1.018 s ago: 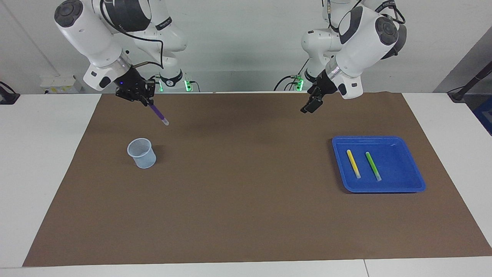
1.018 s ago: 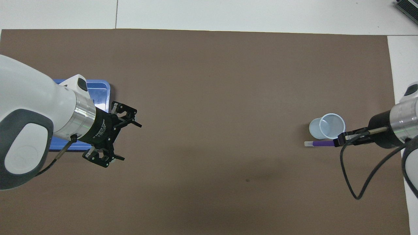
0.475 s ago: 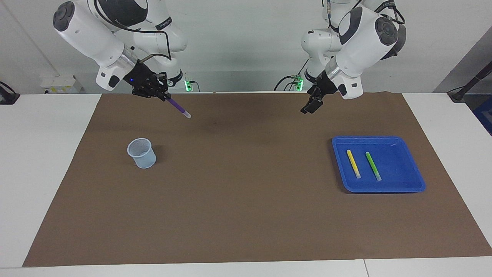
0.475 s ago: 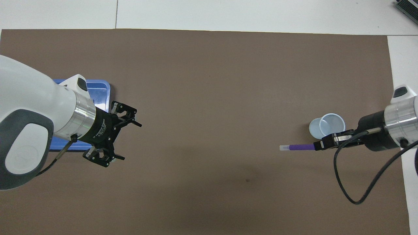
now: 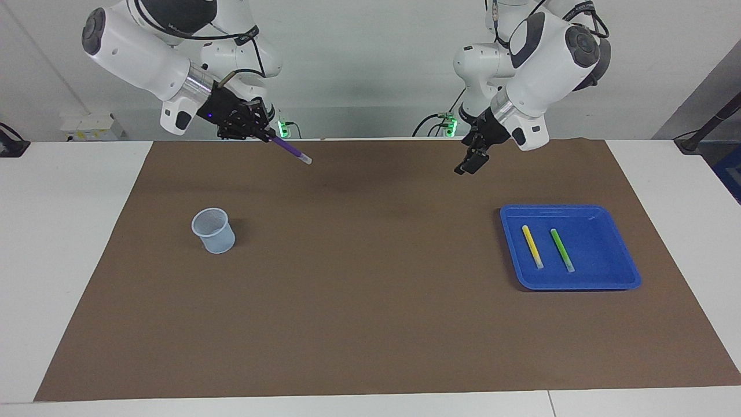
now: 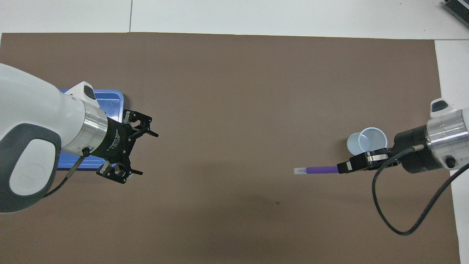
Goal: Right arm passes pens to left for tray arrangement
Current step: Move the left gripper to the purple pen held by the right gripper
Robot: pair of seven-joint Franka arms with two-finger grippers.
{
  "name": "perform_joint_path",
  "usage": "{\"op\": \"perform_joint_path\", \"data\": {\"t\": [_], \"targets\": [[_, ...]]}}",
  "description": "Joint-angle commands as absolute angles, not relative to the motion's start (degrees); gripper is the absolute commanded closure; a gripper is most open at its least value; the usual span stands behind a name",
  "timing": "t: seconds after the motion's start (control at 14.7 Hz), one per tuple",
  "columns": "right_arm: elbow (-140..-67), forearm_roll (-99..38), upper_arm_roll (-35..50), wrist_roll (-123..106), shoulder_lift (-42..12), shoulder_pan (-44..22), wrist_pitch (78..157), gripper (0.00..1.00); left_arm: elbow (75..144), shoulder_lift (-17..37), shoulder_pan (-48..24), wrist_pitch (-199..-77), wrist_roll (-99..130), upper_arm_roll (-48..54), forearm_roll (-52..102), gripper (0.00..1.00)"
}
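My right gripper (image 5: 266, 135) (image 6: 342, 168) is shut on one end of the purple pen (image 5: 292, 152) (image 6: 317, 170), which hangs over the brown mat with its pale tip toward the table's middle. My left gripper (image 5: 468, 165) (image 6: 146, 154) hovers open and holds nothing, over the mat beside the blue tray (image 5: 599, 231) (image 6: 110, 99). In the tray lie the yellow pen (image 5: 532, 247) and the green pen (image 5: 562, 250), side by side and apart. The left arm hides most of the tray and both of these pens in the overhead view.
A small translucent pale-blue cup (image 5: 213, 230) (image 6: 367, 144) stands upright on the brown mat (image 5: 370, 278) toward the right arm's end. White table (image 5: 63, 243) borders the mat on three sides.
My right gripper has lifted and carried the purple pen away from the cup toward the table's middle. My left gripper has barely shifted and stays open.
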State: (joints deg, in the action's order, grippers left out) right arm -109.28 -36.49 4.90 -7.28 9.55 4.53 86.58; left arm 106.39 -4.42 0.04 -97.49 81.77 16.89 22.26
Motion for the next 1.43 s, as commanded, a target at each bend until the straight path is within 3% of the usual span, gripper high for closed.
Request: {"op": "perform_joint_path", "data": {"t": [0.0, 0.27, 0.75, 1.36], "targets": [[-112.58, -41.12, 5.36, -8.61, 12.13, 4.92, 86.57, 1.00, 108.81, -6.50, -1.05, -100.20, 86.99, 16.35, 24.69, 0.00], [-114.87, -45.17, 5.36, -8.35, 13.53, 2.99, 87.01, 1.00, 108.28, -6.24, -4.47, -101.85, 93.50, 16.35, 25.66, 0.00], [-117.24, -51.23, 5.36, -8.17, 14.50, -1.31, 89.65, 1.00, 107.84, -5.54, -18.70, -112.22, 112.48, 16.26, 25.84, 0.00], [-117.25, -52.82, 5.45, -8.17, 14.59, -1.76, 89.74, 1.00, 105.56, -5.36, -25.75, -115.49, 131.10, 16.61, 25.40, 0.00]]}}
